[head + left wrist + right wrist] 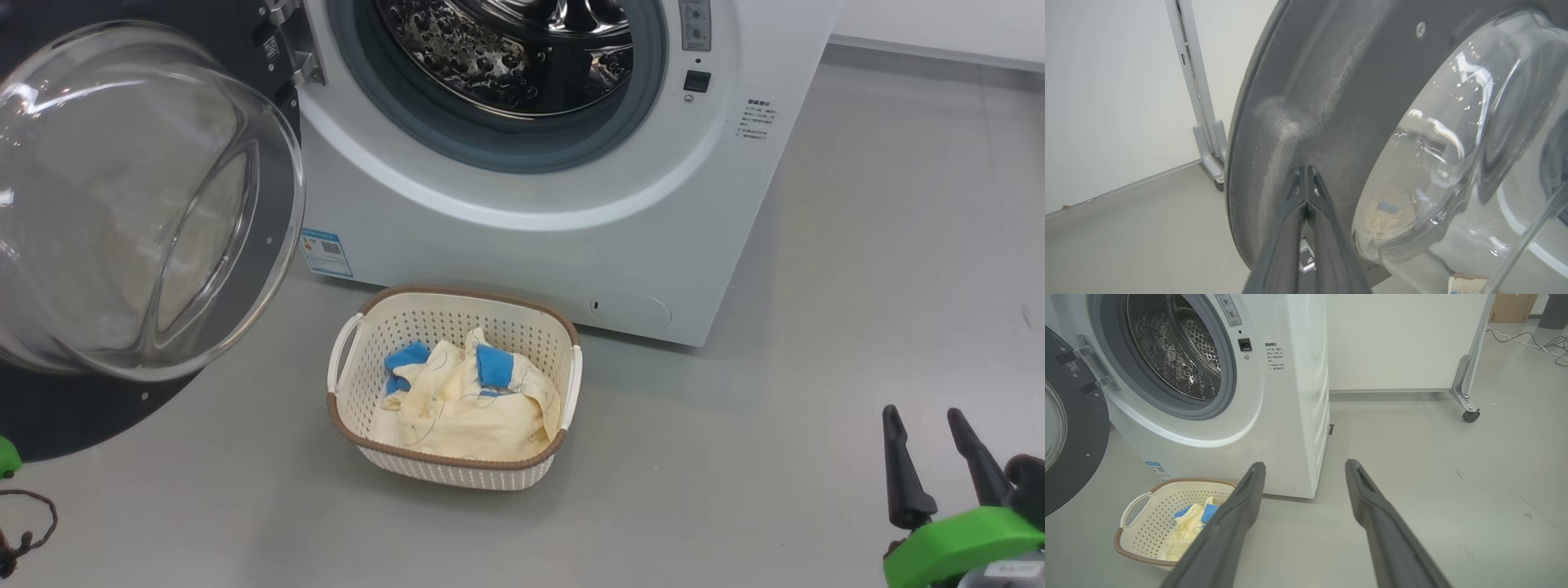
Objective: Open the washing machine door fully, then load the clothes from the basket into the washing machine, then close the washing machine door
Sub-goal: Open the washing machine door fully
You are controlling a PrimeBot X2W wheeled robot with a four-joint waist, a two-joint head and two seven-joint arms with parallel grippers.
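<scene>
The white washing machine stands with its steel drum exposed. Its door, a black rim around a bulging glass bowl, is swung out to the left. My left gripper is shut, its joined tips against the door's dark inner face beside the glass. On the floor before the machine sits the cream basket, holding pale yellow clothes with blue patches. My right gripper is open at the lower right, empty, well to the right of the basket.
Grey floor spreads to the right of the machine. A white partition panel on a wheeled foot stands behind the machine's right side, with cables on the floor beyond. Another panel leg stands past the door's edge.
</scene>
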